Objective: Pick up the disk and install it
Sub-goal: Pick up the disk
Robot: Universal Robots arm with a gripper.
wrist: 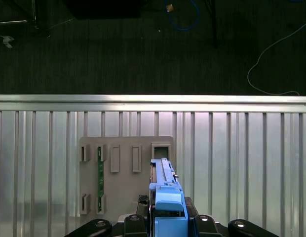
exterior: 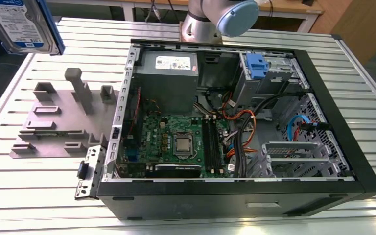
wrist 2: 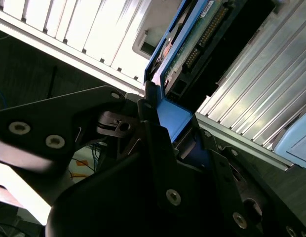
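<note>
Gripper (wrist 2: 165,123) fingers are closed onto the blue end of the disk (wrist 2: 192,42), one black finger (wrist 2: 150,116) pressed to each side of the carrier, so the hold is firm and nothing else is in the grasp. In the first wrist view the gripper (wrist: 169,219) shows the same clamp, with the disk (wrist: 162,173) standing edge-on between the fingers.

In the exterior view the disk (exterior: 21,22) is lifted well above the grey stand (exterior: 60,117), apart from it, with its white-and-blue label facing the camera and a blue rail along its side. In the first wrist view the grey stand (wrist: 123,173) lies flat behind the disk, its slots open, and a narrow green strip (wrist: 100,173) sits along one of them.

On the exterior view's right of the stand, just beside it, the computer case (exterior: 240,205) lies open on its side. Inside, nearest the stand, is the green motherboard (exterior: 175,142), with the grey power supply (exterior: 168,68) beyond it. Farther from the stand sits a blue clip (exterior: 256,66) on the drive cage. Both stand and case rest on the ribbed metal table (exterior: 44,196). Beyond the case, away from the stand, rises the arm (exterior: 221,19). Dark floor (wrist: 143,49) lies past the table edge.
</note>
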